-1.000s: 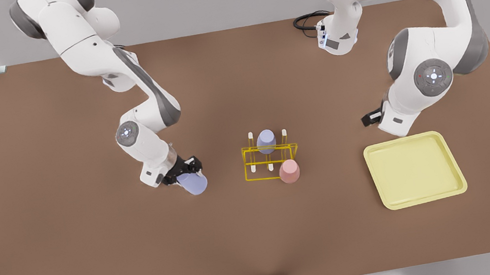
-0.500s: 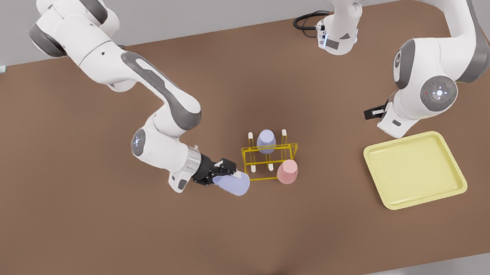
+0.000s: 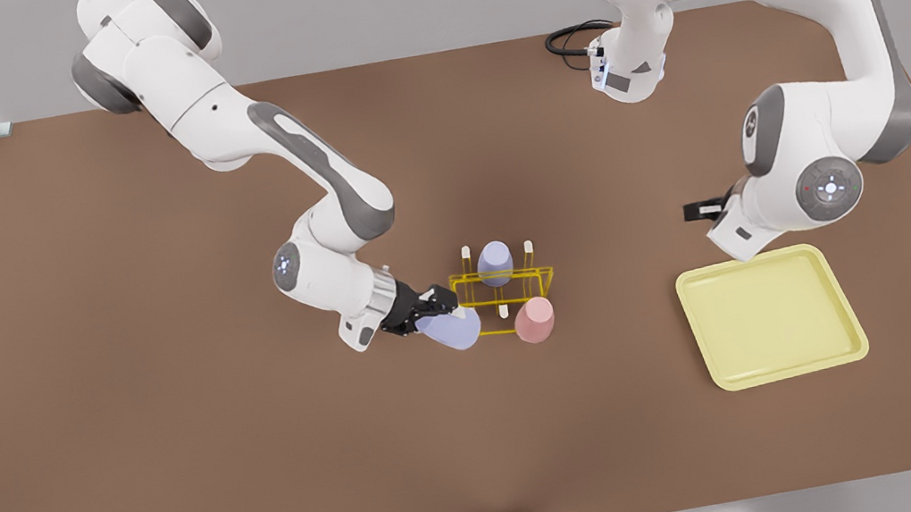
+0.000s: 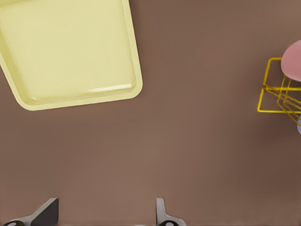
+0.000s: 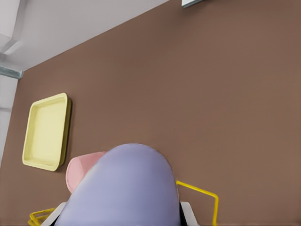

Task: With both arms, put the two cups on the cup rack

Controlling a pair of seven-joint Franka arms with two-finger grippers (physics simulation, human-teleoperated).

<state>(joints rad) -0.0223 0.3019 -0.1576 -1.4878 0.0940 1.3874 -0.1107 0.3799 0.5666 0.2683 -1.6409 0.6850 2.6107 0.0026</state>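
1. Nearest the camera in the front view is the pale yellow tray (image 3: 772, 317), sitting on the brown table (image 3: 123, 387) over on the front view's right.
2. The right gripper (image 3: 425, 307) is clamped on a lavender cup (image 3: 450, 329), held tilted and just touching the near-left corner of the yellow cup rack (image 3: 505, 295). In the right wrist view that cup (image 5: 124, 188) sits between the fingers.
3. The pink cup (image 3: 535, 320) sits upside down at the rack's near-right corner.
4. Farther back, a second lavender cup (image 3: 494, 263) sits upside down on the rack's back row.
5. The left gripper (image 3: 706, 209) hangs over bare table just behind the tray, well apart from the rack. Its fingers (image 4: 162, 215) are spread wide with nothing between them.
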